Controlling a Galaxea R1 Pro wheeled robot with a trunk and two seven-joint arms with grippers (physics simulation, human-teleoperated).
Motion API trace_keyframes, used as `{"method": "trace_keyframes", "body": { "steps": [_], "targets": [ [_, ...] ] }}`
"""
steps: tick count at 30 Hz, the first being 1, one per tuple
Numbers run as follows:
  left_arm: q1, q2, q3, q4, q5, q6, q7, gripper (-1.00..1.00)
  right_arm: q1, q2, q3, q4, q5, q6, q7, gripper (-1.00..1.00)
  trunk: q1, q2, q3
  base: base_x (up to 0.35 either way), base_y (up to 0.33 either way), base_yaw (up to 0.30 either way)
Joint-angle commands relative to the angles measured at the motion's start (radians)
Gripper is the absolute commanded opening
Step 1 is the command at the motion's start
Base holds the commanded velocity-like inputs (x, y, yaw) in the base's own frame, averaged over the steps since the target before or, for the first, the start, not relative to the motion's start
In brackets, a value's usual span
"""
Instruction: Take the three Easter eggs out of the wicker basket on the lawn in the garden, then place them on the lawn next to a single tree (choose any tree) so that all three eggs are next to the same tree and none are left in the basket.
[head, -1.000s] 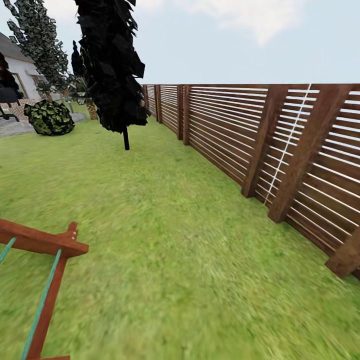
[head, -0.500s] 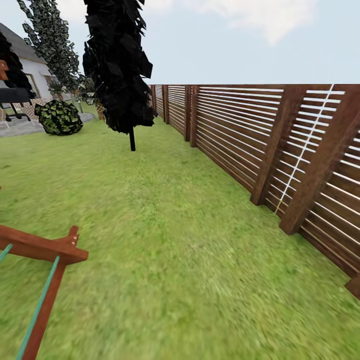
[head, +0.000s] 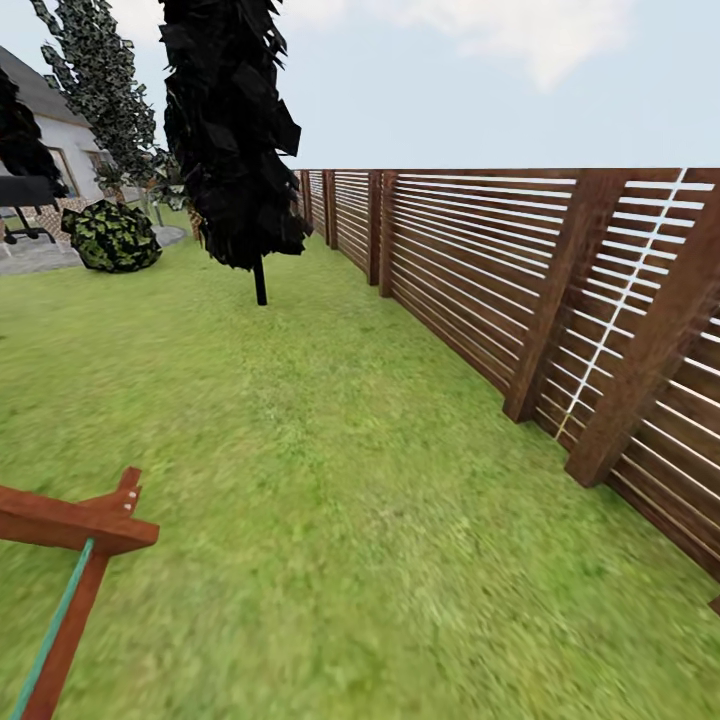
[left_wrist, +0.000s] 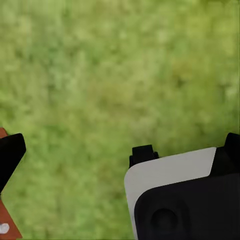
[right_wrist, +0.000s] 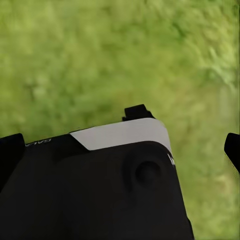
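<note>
Mottled green grass (head: 330, 450) stretches ahead under a pale blue sky with a white cloud (head: 500, 30), and the same grass lies blurred beneath both wrist cameras. A brown slatted wooden fence (head: 520, 290) runs along the right side into the distance, with a black-leaved tree on a thin dark trunk (head: 232, 140) standing near it. Far off to the left are a white house (head: 45, 140), a speckled leafy tree (head: 100, 80), a round green bush (head: 112, 236) and grey paving (head: 40, 255), while a red-brown wooden frame (head: 75, 560) sits at the near left.

Bright even daylight, shadowless; near lawn (head: 400, 560) blurred.
</note>
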Motion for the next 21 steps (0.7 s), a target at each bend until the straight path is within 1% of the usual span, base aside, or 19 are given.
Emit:
{"method": "trace_keyframes", "body": {
  "steps": [1,7,9,19,21],
  "targets": [
    [-0.001,0.0,-0.004,0.001,-0.003,-0.003,0.001,1.0,-0.001,0.001,-0.007,0.0,-0.006,-0.005,0.001,1.0,0.001,0.0,-0.001,0.317,-0.039,0.0],
    [-0.001,0.0,-0.004,0.001,-0.003,-0.005,0.001,1.0,-0.001,0.008,-0.009,0.0,-0.008,-0.005,0.001,1.0,0.001,0.0,-0.001,0.32,-0.011,0.001],
    [-0.001,0.0,-0.004,0.001,-0.003,-0.005,0.001,1.0,-0.001,0.01,-0.009,0.0,-0.007,-0.004,0.001,1.0,0.001,0.0,-0.001,0.324,-0.001,0.107],
    [-0.001,0.0,-0.004,0.001,-0.003,-0.005,0.001,1.0,-0.001,0.012,-0.009,0.0,-0.004,-0.004,0.001,1.0,0.001,0.0,-0.001,0.326,0.0,0.255],
    [-0.001,0.0,-0.004,0.001,-0.003,-0.005,0.001,1.0,-0.001,0.012,-0.01,0.0,-0.005,-0.003,0.001,1.0,0.001,0.0,-0.001,0.328,0.0,0.132]
  ]
}}
